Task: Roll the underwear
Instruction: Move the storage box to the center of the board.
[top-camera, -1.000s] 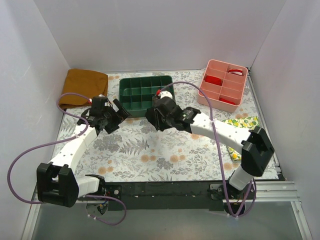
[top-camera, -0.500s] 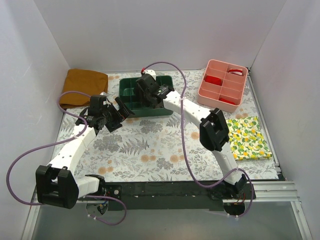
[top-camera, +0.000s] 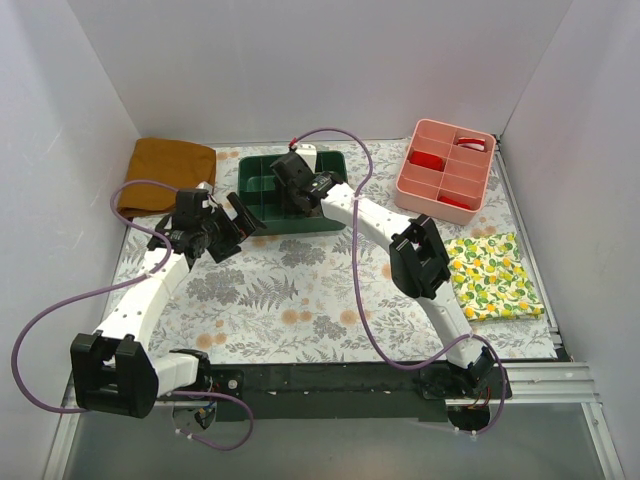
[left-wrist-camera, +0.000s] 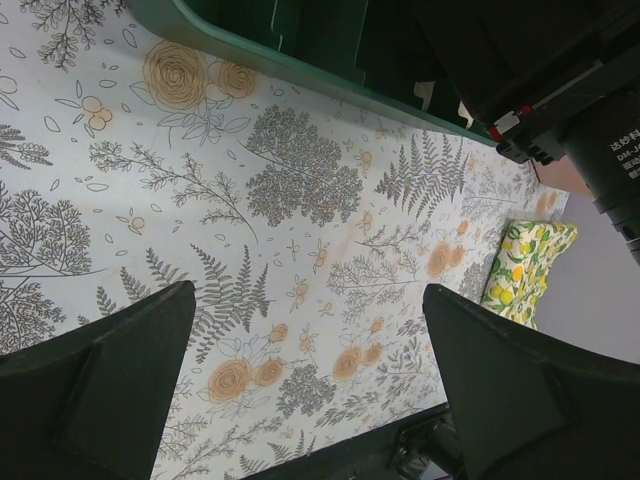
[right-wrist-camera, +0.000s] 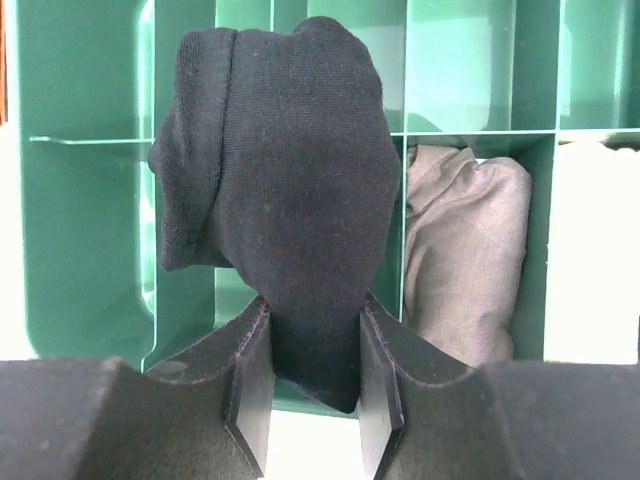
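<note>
The underwear (right-wrist-camera: 280, 180) is a rolled black bundle, pinched at its lower end between the fingers of my right gripper (right-wrist-camera: 312, 312). It hangs just above a compartment of the green divided tray (right-wrist-camera: 90, 200). In the top view my right gripper (top-camera: 298, 185) reaches over the green tray (top-camera: 290, 224), and the bundle is hidden beneath it. My left gripper (top-camera: 232, 225) hovers by the tray's left front corner. The left wrist view shows my left gripper (left-wrist-camera: 308, 295) open, with only the flower-print table cover between its fingers.
A taupe rolled cloth (right-wrist-camera: 465, 260) fills the compartment to the right of the underwear, with something white (right-wrist-camera: 600, 250) beyond it. A mustard-brown cloth (top-camera: 165, 175) lies back left, a pink divided tray (top-camera: 447, 170) back right, and a lemon-print cloth (top-camera: 490, 275) at the right.
My right arm has swung from the middle of the table up over the green tray, carrying the underwear, and has settled there. The left arm has hardly moved.
</note>
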